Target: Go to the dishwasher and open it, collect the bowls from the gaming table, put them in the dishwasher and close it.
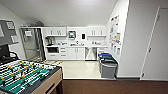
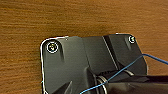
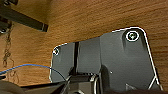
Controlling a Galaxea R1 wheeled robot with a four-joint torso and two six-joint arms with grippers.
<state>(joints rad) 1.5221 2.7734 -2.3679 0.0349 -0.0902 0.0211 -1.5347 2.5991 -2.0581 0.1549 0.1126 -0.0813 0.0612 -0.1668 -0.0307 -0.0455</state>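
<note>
The dishwasher (image 1: 90, 53), a steel-fronted unit built in under the kitchenette counter (image 1: 77, 45), stood closed at the far end of the room, almost straight ahead of the robot and a little right of centre in the head view. White base cabinets (image 1: 76, 53) flanked it on its left; a grey bin (image 1: 108, 69) with a blue-lidded one (image 1: 105, 55) behind it stood nearer, by the right wall, beside the path to it. A pale tiled floor (image 1: 80, 68) lay before the unit, then brown wood-grain flooring (image 1: 110, 87) nearer the robot. A table-football table (image 1: 26, 76), green field and rods, occupied the near left; no bowls were visible on it. The deciding relation, as judged here: the dishwasher lay well apart from both arms, forward across open floor, its door face square to the approach, with neither arm evidently nearer. Both wrist views looked down on wood-grain flooring past the robot's own dark plates; whether either claw was spread or pressed together could not be told.
</note>
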